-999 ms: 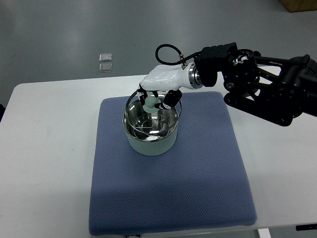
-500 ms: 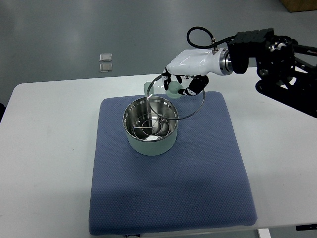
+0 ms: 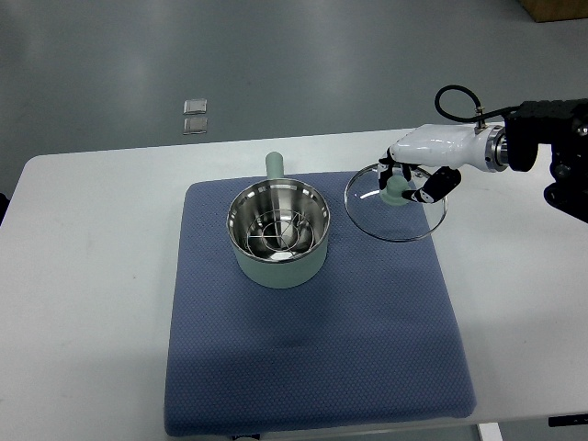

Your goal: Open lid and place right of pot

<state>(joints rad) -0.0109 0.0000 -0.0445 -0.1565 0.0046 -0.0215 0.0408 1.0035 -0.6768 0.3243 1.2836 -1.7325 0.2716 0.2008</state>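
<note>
A pale green pot [image 3: 278,231] with a steel inside and a rack in it stands uncovered on the blue mat [image 3: 312,349], its short handle [image 3: 274,165] pointing away from me. My right hand [image 3: 408,184] comes in from the right edge and is shut on the green knob of the glass lid [image 3: 395,204]. The lid hangs tilted, right of the pot, over the mat's far right corner. I cannot tell whether its rim touches the mat. The left arm does not show.
The mat lies on a white table [image 3: 83,276] whose far edge runs just behind the pot. Two small square tiles [image 3: 195,116] lie on the grey floor beyond. The black right arm [image 3: 551,147] crosses the table's far right corner.
The right hand has lifted the lid off the pot and carried it to the right and lower, from over the pot's rim to beside the pot. The pot stayed put.
</note>
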